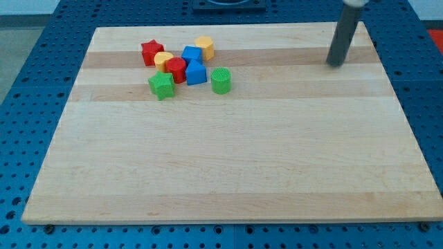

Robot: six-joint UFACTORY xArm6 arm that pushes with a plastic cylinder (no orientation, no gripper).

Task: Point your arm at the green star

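The green star (161,85) lies at the lower left of a cluster of blocks in the view's upper left, on the wooden board (228,159). My tip (335,64) stands near the board's upper right corner, far to the right of the star and touching no block. The dark rod rises from it out of the view's top.
Around the star are a red star (151,52), a yellow block (163,60), a red block (176,69), two blue blocks (192,54) (196,72), a yellow hexagon (205,47) and a green cylinder (221,81). Blue perforated table surrounds the board.
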